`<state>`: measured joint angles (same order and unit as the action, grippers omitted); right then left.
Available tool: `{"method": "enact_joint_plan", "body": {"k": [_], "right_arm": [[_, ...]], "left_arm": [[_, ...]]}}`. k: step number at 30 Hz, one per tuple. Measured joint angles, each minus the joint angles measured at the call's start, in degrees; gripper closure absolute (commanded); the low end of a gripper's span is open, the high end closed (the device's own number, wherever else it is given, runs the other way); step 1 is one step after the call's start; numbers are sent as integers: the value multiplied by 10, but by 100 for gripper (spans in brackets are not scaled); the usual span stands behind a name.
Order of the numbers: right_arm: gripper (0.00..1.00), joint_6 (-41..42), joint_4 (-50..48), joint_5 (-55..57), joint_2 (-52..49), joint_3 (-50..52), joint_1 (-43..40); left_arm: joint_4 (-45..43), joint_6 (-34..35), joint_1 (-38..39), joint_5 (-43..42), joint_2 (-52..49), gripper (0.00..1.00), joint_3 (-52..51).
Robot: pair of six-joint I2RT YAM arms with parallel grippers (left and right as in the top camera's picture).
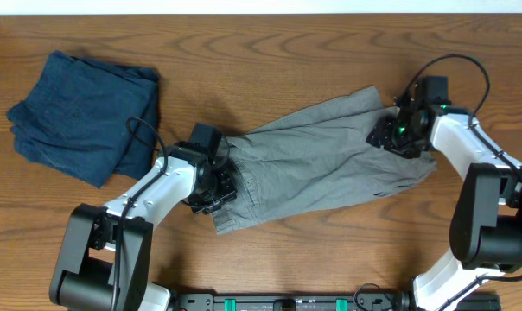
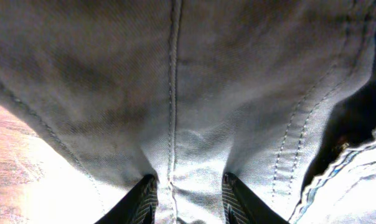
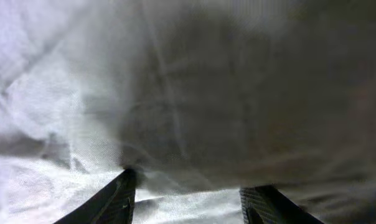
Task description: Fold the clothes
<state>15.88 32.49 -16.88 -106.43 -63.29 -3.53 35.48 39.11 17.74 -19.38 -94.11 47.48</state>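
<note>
The light grey shorts lie stretched out across the middle of the table, wrinkled, running from lower left to upper right. My left gripper is at their left end. In the left wrist view its fingers are part open around a fold of the grey fabric with a stitched seam. My right gripper is at the shorts' upper right corner. In the right wrist view its fingers are half open at the grey cloth, with a darker layer hanging just above.
A dark navy-blue folded garment lies at the back left of the wooden table, close to my left arm. Bare table top lies just below the shorts.
</note>
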Motion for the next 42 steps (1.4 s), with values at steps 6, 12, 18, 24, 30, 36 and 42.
{"method": "enact_joint_plan", "body": {"k": [6,12,18,24,30,36,42], "right_arm": [[50,45,-145,0,6,43,16],[50,112,-378,-17,6,48,31],[49,162,-507,-26,7,45,31],[57,178,-515,-58,7,45,30],[57,182,-419,-160,25,46,16],[55,111,-207,-160,64,45,10],[47,31,-61,-38,66,47,10]], "left_arm": [[0,0,0,0,0,63,0],[-1,0,0,0,0,63,0],[-1,0,0,0,0,63,0],[-1,0,0,0,0,63,0],[-1,0,0,0,0,63,-1],[5,-14,0,7,23,56,-8],[50,-15,0,75,132,17,-13]]}}
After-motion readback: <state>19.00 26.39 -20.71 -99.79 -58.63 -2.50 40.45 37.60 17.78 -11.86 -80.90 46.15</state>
